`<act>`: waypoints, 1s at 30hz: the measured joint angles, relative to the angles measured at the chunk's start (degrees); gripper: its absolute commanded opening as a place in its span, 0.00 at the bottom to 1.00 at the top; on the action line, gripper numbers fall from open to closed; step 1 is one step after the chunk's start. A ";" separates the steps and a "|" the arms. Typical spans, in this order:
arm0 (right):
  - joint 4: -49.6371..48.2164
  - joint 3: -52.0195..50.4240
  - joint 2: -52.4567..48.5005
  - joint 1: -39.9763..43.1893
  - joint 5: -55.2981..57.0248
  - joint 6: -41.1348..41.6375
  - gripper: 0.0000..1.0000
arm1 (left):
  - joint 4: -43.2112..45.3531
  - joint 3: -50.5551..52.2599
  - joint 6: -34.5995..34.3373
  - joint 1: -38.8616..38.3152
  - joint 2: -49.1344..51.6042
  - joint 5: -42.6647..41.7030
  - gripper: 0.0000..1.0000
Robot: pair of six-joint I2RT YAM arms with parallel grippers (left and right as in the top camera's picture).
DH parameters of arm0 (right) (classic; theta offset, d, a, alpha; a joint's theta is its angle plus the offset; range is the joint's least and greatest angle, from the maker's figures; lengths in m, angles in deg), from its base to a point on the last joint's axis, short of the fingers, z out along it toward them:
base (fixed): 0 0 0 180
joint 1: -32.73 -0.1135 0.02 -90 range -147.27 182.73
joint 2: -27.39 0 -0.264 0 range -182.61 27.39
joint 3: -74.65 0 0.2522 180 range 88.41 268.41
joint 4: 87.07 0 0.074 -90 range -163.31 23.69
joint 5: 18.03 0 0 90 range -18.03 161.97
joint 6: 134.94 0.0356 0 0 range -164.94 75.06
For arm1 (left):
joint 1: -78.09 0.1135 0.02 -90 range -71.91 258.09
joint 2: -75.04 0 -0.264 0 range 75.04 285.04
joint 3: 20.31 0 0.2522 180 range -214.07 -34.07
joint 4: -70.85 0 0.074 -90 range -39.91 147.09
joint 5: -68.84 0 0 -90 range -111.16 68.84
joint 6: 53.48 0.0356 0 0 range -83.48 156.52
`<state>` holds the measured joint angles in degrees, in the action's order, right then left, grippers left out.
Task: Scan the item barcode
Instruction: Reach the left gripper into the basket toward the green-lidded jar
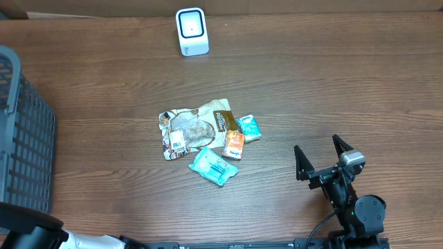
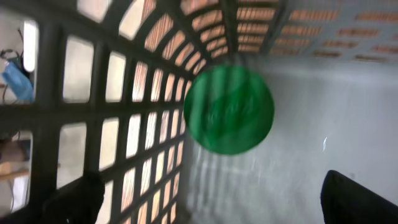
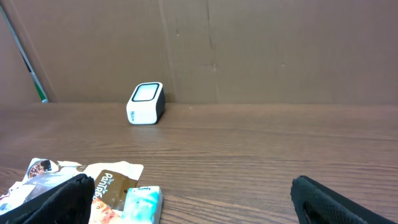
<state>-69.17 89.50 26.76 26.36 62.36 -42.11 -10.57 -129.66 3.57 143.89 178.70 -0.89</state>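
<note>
Two tools, both spread wide with nothing between the jaws. Nearest the robot, the right tool (image 1: 319, 153) sits over the brown wooden bench (image 1: 332, 76). The left tool (image 2: 211, 208) is off inside the dark grey plastic mesh basket (image 1: 24, 138), facing a round green object (image 2: 229, 111) it does not touch. Left of the right tool and slightly farther out lies a heap of packets: a teal wrapper (image 1: 213, 166) closest, an orange sachet (image 1: 234, 144), then a crinkled brown-and-white snack pouch (image 1: 197, 128), its long axis running across the bench. Farthest back stands the white box-shaped barcode scanner (image 1: 192, 31). The left arm looks the nearer one for a pick.
</note>
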 measured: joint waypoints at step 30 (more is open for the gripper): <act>0.00 0.00 0.00 0.00 0.00 0.00 1.00 | 7.30 0.44 12.41 0.31 5.51 -0.26 0.96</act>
<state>-69.17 89.50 26.76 26.36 62.36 -42.11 -3.27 -129.23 15.99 144.20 184.20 -1.15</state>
